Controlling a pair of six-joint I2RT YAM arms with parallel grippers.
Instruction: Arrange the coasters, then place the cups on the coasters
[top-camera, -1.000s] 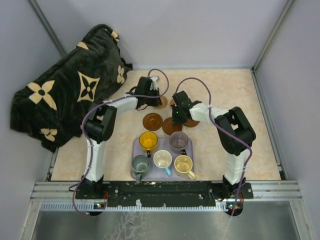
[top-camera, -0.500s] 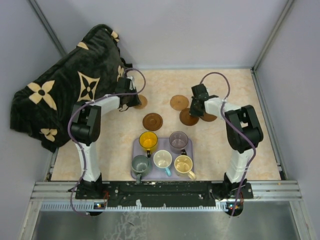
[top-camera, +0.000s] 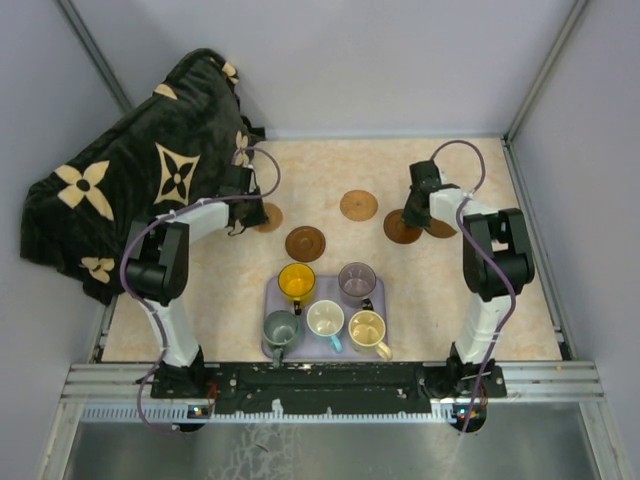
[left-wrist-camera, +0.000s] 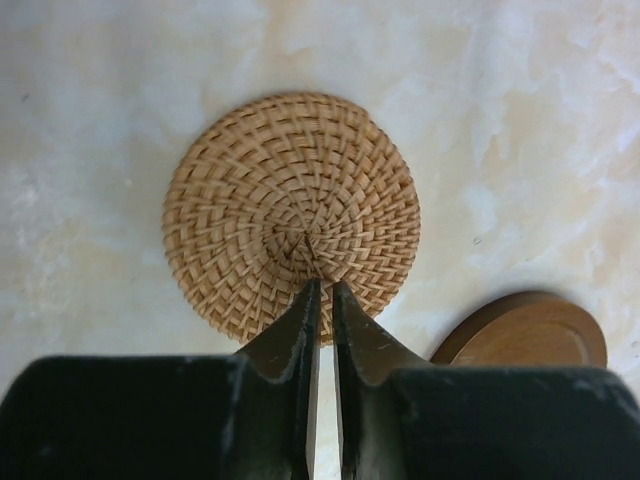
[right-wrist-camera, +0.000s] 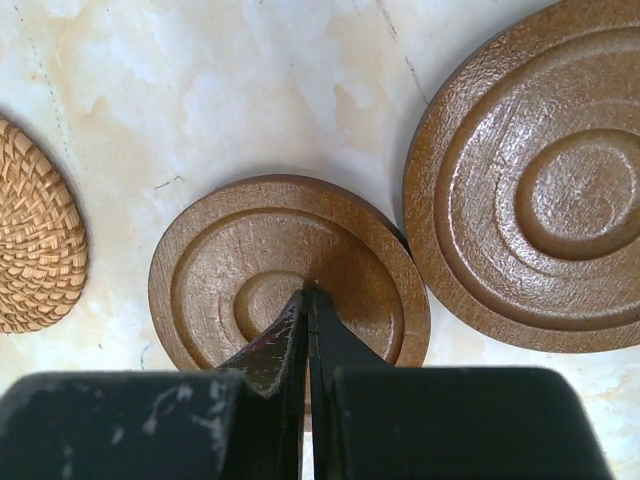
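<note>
Coaster of tan weave (left-wrist-camera: 285, 185) under closed left end effector (left-wrist-camera: 322, 287), brown coaster (right-wrist-camera: 215, 275) under closed right end effector (right-wrist-camera: 305, 293).

Both of our arms stretch forward from their bases and spread wide apart, elbows bent outward. Our left gripper (top-camera: 252, 212) (left-wrist-camera: 322, 287) points down on the left, fingers drawn together with only a thin slit between them. Our right gripper (top-camera: 410, 220) (right-wrist-camera: 305, 293) points down on the right, fingertips pressed fully together.

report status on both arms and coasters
Left pincer shut, tip on woven coaster. Right pincer shut, tip on brown coaster, second brown one close beside. Cups all on tray.
</note>
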